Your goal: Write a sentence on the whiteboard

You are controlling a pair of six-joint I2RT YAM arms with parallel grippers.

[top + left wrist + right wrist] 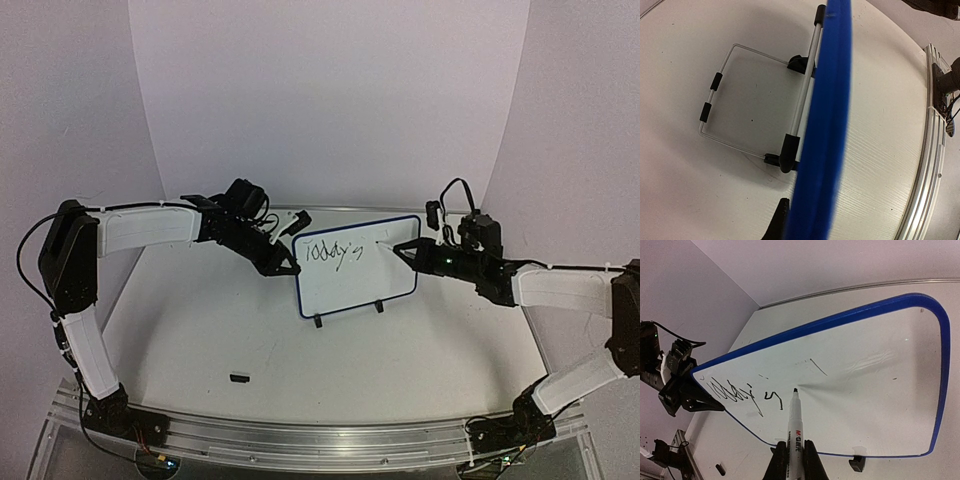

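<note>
The whiteboard (355, 270) stands tilted on its two black feet at the table's middle back. The sentence (332, 252) is thin black script reading about "Today's" at the upper left of the board, also seen in the right wrist view (740, 396). My left gripper (287, 266) is shut on the board's left edge; the blue rim (825, 125) runs between its jaws and hides one finger. My right gripper (794, 454) is shut on a white marker pen (795, 422). The pen's black tip sits at the board surface just right of the last stroke.
A small black pen cap (239, 378) lies on the table in front, left of centre. A wire stand (715, 100) sits behind the board on the table. An aluminium rail (300, 435) runs along the near edge. White walls close in behind and at the sides.
</note>
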